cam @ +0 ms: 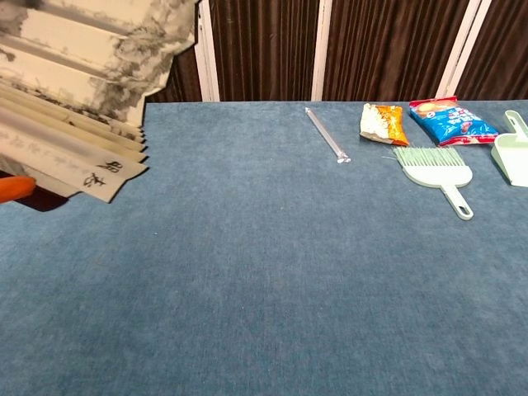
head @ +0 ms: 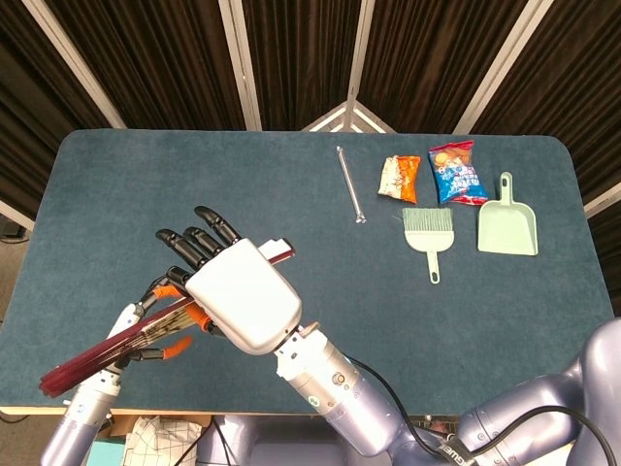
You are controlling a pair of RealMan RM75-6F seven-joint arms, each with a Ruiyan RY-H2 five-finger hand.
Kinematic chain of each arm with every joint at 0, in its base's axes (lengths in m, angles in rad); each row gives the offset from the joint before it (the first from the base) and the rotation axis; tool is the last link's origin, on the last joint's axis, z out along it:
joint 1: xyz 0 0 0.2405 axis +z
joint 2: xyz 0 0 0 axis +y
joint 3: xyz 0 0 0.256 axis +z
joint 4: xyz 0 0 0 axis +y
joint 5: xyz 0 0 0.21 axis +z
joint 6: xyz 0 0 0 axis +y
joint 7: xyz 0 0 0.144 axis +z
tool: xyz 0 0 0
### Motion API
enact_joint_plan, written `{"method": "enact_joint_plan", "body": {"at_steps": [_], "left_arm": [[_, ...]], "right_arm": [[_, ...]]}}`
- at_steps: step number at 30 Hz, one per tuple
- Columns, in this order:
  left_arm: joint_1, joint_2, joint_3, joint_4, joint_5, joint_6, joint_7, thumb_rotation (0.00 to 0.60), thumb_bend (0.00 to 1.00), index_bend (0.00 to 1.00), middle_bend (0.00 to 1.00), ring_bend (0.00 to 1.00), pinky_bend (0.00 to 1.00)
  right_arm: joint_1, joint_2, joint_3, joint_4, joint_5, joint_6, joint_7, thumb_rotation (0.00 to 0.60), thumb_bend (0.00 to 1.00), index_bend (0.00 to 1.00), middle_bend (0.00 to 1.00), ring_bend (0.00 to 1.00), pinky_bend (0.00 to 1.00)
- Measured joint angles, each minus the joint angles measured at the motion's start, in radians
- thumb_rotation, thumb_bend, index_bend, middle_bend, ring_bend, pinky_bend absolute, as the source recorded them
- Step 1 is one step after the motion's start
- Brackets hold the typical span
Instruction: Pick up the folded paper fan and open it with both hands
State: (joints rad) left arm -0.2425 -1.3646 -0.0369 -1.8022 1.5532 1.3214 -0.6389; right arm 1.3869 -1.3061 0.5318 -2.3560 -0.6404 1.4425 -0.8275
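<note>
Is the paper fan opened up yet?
Partly. The chest view shows the paper fan's pleats starting to spread; from the head view it looks a closed bundle.

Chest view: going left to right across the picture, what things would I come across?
paper fan → thin clear stick → orange snack packet → green hand brush → blue snack packet → green dustpan, cut off at the right edge.
</note>
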Motion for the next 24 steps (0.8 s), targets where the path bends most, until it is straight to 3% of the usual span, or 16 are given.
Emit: {"method": "enact_joint_plan", "body": {"at_steps": [11, 15, 20, 24], "left_arm": [[0.016, -0.019, 0.016, -0.013, 0.021, 0.045, 0.009, 0.6, 0.51, 0.5, 0.2, 0.0, 0.0], [0.022, -0.013, 0.018, -0.012, 0.024, 0.059, 0.006, 0.6, 0.61, 0.63, 0.27, 0.0, 0.0], [0.03, -0.013, 0.012, -0.011, 0.006, 0.072, 0.018, 0.6, 0.66, 0.8, 0.38, 0.0, 0.03], [0.039, -0.017, -0.004, -0.011, -0.029, 0.085, 0.028, 0.6, 0.66, 0.84, 0.4, 0.01, 0.03]], "right_arm": [[-0.032, 0.026, -0.024, 0.0, -0.01, 0.006, 0.015, 0.6, 0.43, 0.92, 0.22, 0.26, 0.14], [-0.046, 0.039, -0.033, 0.0, -0.015, 0.001, 0.023, 0.6, 0.43, 0.92, 0.22, 0.26, 0.14], [-0.065, 0.052, -0.042, 0.0, -0.017, -0.002, 0.039, 0.6, 0.43, 0.92, 0.22, 0.26, 0.14], [-0.086, 0.071, -0.053, 0.0, -0.015, -0.006, 0.05, 0.6, 0.43, 0.92, 0.22, 0.26, 0.14]]}}
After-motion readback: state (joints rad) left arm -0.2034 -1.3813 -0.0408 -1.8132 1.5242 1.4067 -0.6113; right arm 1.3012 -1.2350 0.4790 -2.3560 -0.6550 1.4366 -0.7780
